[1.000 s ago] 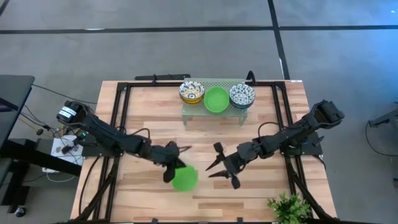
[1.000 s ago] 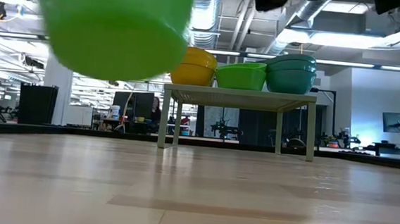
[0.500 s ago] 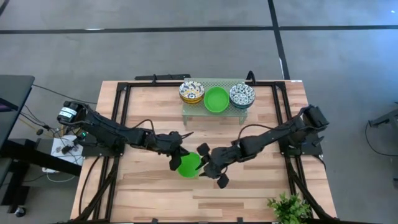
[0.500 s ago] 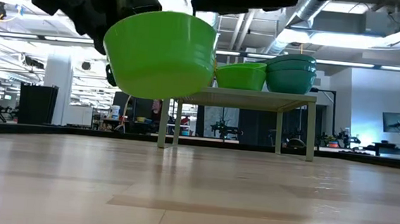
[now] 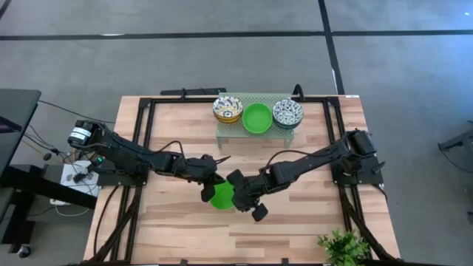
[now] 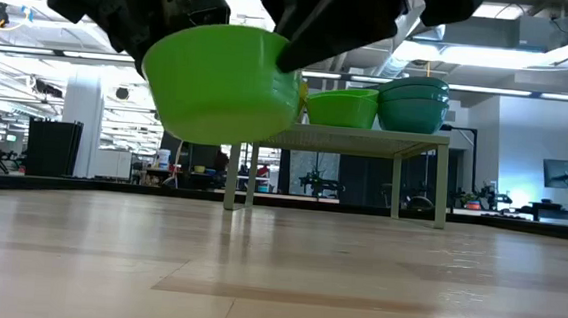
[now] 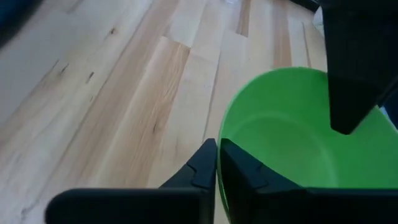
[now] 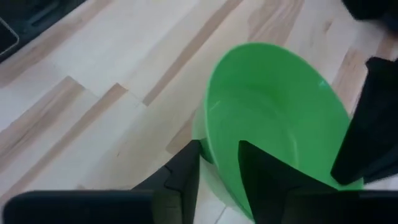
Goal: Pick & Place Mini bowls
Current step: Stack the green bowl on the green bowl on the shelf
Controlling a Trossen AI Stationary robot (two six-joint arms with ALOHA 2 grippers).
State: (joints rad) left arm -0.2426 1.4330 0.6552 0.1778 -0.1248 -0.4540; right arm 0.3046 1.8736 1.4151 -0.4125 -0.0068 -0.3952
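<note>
**Work surface and its load**

We note a light wooden table [image 5: 177, 229] with black framing along its edges. At its far edge stands a small pale green rack [image 5: 255, 133] on four legs. On the rack sit three bowl positions in a row: a yellow-centred patterned bowl [image 5: 228, 109], a plain green bowl [image 5: 257, 118], a blue-green patterned bowl [image 5: 287, 113]. A leafy plant [image 5: 342, 247] stands at the near right corner.

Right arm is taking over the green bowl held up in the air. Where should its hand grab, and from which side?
Take the green bowl by its thin rim, on the side opposite the left hand, which pinches the rim there. The bowl hangs above the table, open side up, so one finger inside the wall and one outside fits. The right hand already straddles the rim this way.
</note>
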